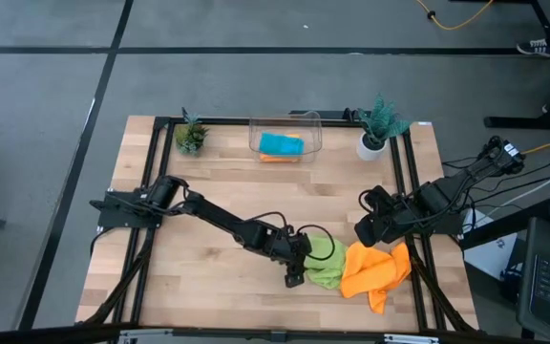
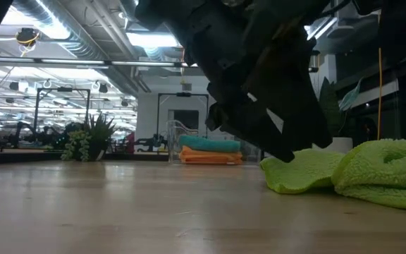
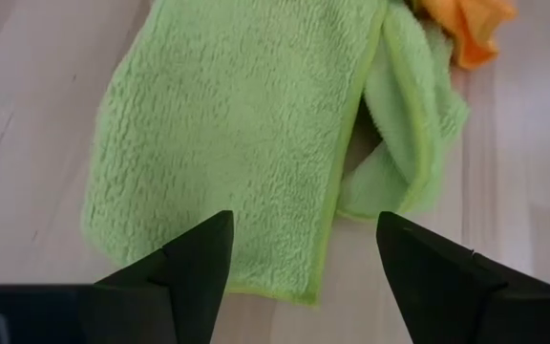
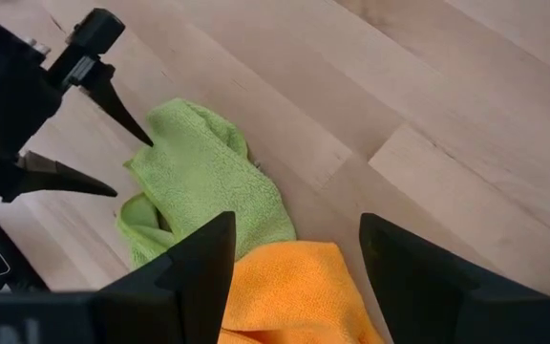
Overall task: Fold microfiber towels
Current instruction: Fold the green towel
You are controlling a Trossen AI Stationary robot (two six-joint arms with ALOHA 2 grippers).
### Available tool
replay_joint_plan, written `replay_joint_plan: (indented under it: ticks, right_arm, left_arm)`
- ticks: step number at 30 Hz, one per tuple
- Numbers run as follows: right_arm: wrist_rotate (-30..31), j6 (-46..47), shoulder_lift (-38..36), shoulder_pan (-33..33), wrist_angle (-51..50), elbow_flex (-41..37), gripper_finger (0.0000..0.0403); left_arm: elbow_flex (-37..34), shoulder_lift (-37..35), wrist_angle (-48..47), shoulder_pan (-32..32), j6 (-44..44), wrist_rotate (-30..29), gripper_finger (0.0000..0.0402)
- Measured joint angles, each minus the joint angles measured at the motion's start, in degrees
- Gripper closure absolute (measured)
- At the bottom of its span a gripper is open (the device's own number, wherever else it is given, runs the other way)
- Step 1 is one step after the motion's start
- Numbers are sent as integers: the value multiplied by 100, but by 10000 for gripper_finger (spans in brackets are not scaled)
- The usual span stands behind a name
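Observation:
A lime green towel [image 1: 325,263] lies near the table's front edge, one part flat [image 3: 227,134] and one part bunched [image 3: 404,124] toward a crumpled orange towel [image 1: 375,272] that touches it on the right. My left gripper [image 1: 296,275] is open, low over the green towel's left edge [image 3: 299,268]. My right gripper [image 1: 361,232] is open and empty, above the orange towel's far side [image 4: 294,296]. A teal towel [image 1: 280,143] lies folded on a second orange towel [image 2: 208,156] in the clear bin [image 1: 285,124]. My left gripper points down at the green towel's left edge [image 4: 146,153], fingers apart, one fingertip [image 2: 287,154] right at the towel's corner. I cannot tell whether it touches the cloth. The towel lies on the table.
Two small potted plants [image 1: 191,137] [image 1: 378,124] stand at the back, on either side of the bin. Black frame rails [image 1: 413,191] run along the table's sides. Bare wood [image 1: 256,201] lies between the bin and the towels.

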Motion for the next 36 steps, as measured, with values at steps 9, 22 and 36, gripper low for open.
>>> replay_joint_plan:
  ticks: [9, 22, 36]
  right_arm:
    - [-4, -4, 0, 0, 0, 0, 177]
    - [-4, -7, 0, 0, -7, 0, 177]
    - [-9, -7, 2, 0, -13, 0, 177]
  left_arm:
    - [0, -2, 177, -2, -140, -89, 147]
    - [0, -2, -154, -88, -260, -205, 150]
    - [9, 240, -327, -101, 1096, -193, 150]
